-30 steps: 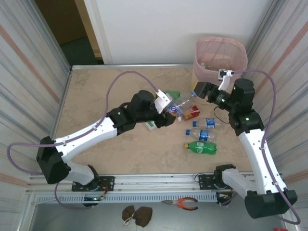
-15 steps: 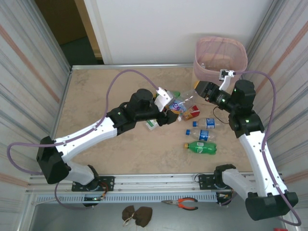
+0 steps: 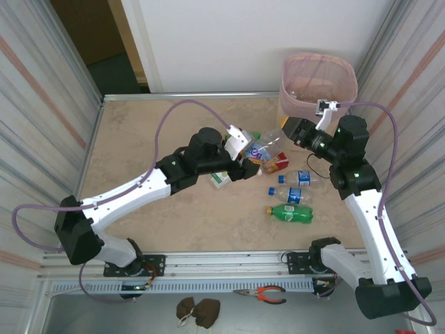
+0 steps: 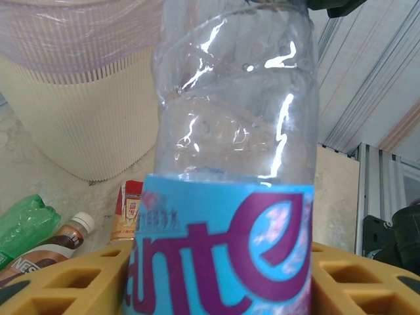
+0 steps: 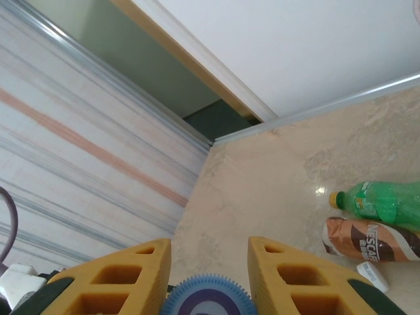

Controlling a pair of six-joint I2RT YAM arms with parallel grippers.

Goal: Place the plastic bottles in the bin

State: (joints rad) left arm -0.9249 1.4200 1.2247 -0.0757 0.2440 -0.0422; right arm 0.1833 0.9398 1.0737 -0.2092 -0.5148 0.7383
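Bottle (image 4: 230, 164) with the blue-purple label (image 4: 223, 262) is hanging near the bin (image 3: 299, 104); we are clamping its cap (image 5: 209, 298) in the right gripper (image 5: 209, 256), the left gripper (image 4: 223, 282) is straddling the label, grip unclear. It is looking light, thin and slick; we are trusting the stiff cap

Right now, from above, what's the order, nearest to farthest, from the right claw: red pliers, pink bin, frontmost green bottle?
1. Pink bin, right beside the right gripper.
2. Frontmost green bottle, toward the front.
3. Red pliers, near the picture's bottom.
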